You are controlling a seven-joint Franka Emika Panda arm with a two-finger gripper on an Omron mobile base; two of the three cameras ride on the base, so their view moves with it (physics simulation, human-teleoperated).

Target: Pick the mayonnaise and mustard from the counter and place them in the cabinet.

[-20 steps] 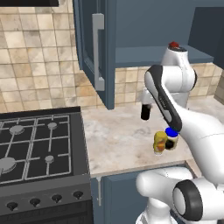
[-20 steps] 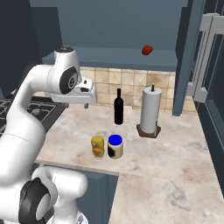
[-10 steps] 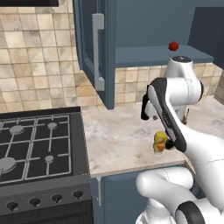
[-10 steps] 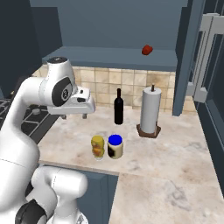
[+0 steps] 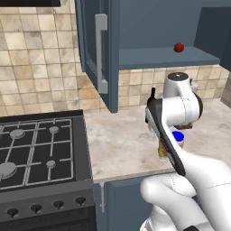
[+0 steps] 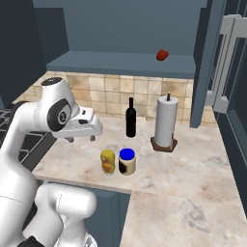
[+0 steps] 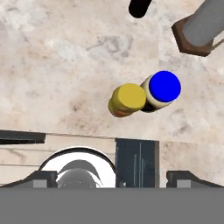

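Note:
The mayonnaise (image 6: 127,161), a squat jar with a blue lid, stands on the beige counter (image 6: 183,193) just beside the yellow mustard (image 6: 108,162) on its left. My gripper (image 6: 80,140) hangs open above the counter, up and to the left of the mustard, fingers pointing down and holding nothing. In the hand view the mustard (image 7: 127,99) and mayonnaise (image 7: 164,86) sit ahead of my gripper (image 7: 113,177). From the left base view the arm partly hides the mustard (image 5: 162,151) beside the mayonnaise (image 5: 178,136). The cabinet (image 6: 120,62) stands open above.
A dark wine bottle (image 6: 130,118) and a paper towel roll (image 6: 165,123) stand behind the two containers. A small red ball (image 6: 162,55) lies on the cabinet shelf. The open door with its grey handle (image 5: 100,54) juts out over the counter. The black stove (image 5: 40,153) lies to the left.
The hand has come down from near shelf height toward the counter, closer to the mustard. The fingers have spread a little wider. The jars have not moved.

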